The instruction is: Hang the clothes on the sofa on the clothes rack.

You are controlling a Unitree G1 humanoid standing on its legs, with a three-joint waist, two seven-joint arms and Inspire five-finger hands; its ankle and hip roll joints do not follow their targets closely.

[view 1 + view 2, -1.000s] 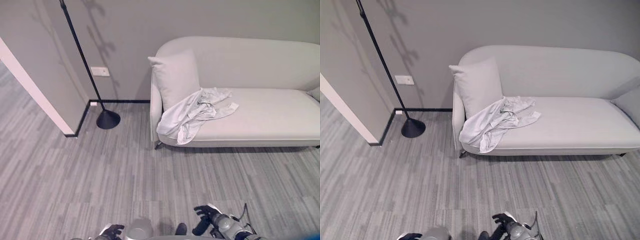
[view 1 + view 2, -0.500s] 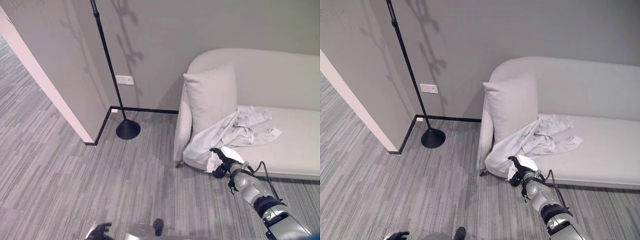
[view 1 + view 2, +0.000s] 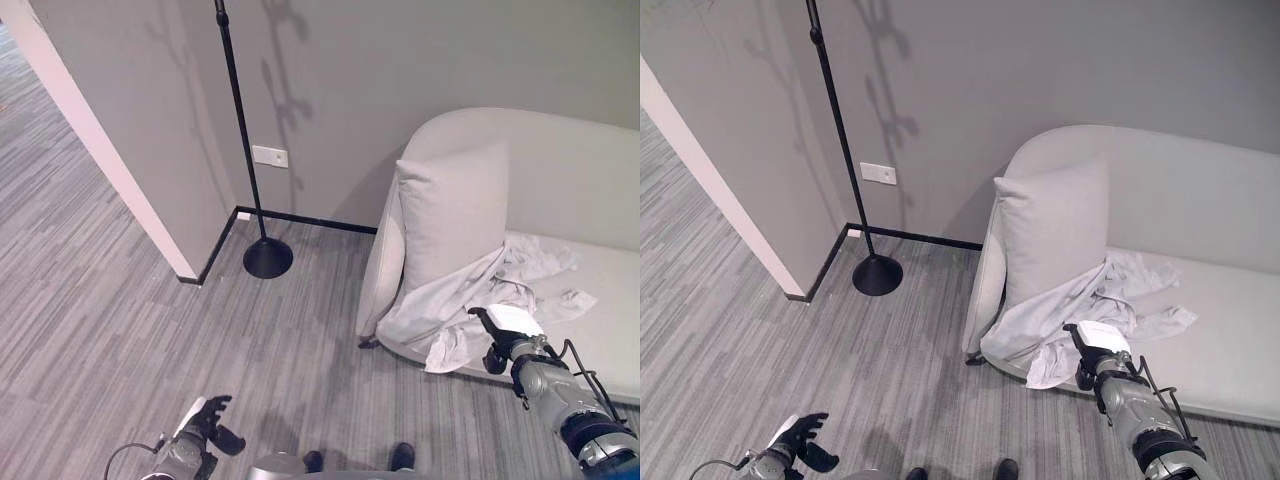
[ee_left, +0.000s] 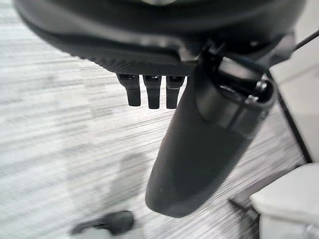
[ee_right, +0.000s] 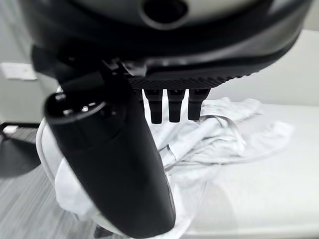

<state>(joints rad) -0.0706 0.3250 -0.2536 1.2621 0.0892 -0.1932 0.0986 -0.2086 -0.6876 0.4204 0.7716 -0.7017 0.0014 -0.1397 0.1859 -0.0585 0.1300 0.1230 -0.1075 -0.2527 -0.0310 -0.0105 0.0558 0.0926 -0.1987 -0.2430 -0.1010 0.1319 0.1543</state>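
Right hand [image 3: 1098,352] hovered open over white shirt [image 3: 1065,315] on sofa [image 3: 1200,230] | left hand [image 3: 205,428] low, open | rack pole [image 3: 243,140] far left

Clothes rack [image 3: 243,130] top beyond the frame

one sofa [image 3: 560,180] is standing by the wall, one cushion [image 3: 450,215] is leaning at its end, one crumpled garment [image 3: 470,305] is lying on the seat, one rack [image 3: 245,150] is standing nearby, and two hands are showing: left [image 3: 205,430], right [image 3: 510,345].
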